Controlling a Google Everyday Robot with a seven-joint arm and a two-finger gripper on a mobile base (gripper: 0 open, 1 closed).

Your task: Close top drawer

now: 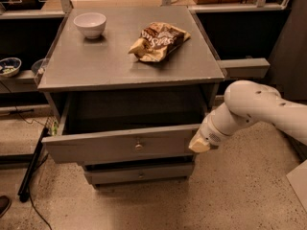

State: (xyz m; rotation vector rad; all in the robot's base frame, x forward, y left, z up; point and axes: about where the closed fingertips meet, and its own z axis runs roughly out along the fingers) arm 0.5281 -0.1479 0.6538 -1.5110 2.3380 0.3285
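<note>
1. Standing pulled out from the grey cabinet (96, 63), the top drawer (110, 147) was open, with a small round knob (138, 146) at the centre of its front.
2. The gripper (199, 144) sat against the right end of the drawer front; its grip could not be told.
3. A white bowl (90, 24) and a crumpled snack bag (158, 41) lay well apart on the cabinet top.

On the grey tabletop (96, 66) you have a white bowl (90, 24) at the back left and a crumpled snack bag (158, 41) right of centre, well apart. At the far left you'll see a small dish (8, 66) on a low shelf.
</note>
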